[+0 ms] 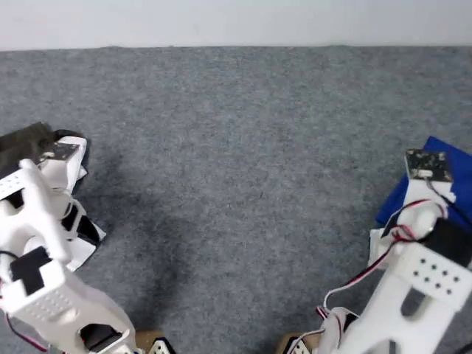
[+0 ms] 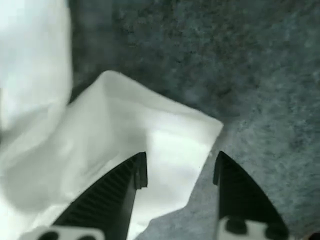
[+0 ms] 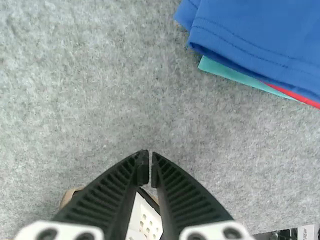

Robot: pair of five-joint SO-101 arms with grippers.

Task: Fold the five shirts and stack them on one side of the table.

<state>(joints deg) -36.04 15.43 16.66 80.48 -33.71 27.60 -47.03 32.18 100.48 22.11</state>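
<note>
Grey felt-like covering (image 1: 243, 133) spreads over the whole table, and a pale wall (image 1: 236, 22) runs along its far edge. In the high view we see the left arm (image 1: 44, 251) at one side of the table and the right arm (image 1: 420, 287) at the opposite side. Both are white and well apart, with bare grey between them.

Under the left arm lies a white shirt (image 2: 105, 165), rumpled, with one folded corner jutting out onto the grey. Just beside it, toward the far edge, we make out a dark garment (image 1: 29, 136), partly hidden by the arm. At the right arm's side sits a stack with a blue shirt (image 3: 260, 35) on top. Beneath it, a teal shirt (image 3: 225, 71) and a red layer (image 3: 300, 98) show as thin edges. In the high view the blue shirt's corner shows beyond the right arm's wrist.

The left gripper (image 2: 180, 167) has its jaws spread apart and grips nothing. It hangs over the jutting corner of the white shirt, one finger (image 2: 115, 195) above the cloth and the other above the grey just past the cloth's edge. We cannot tell whether either finger touches the cloth. The right gripper (image 3: 150, 159) has its fingertips pressed together with nothing between them, above bare grey, near the stack but apart from it.
</note>
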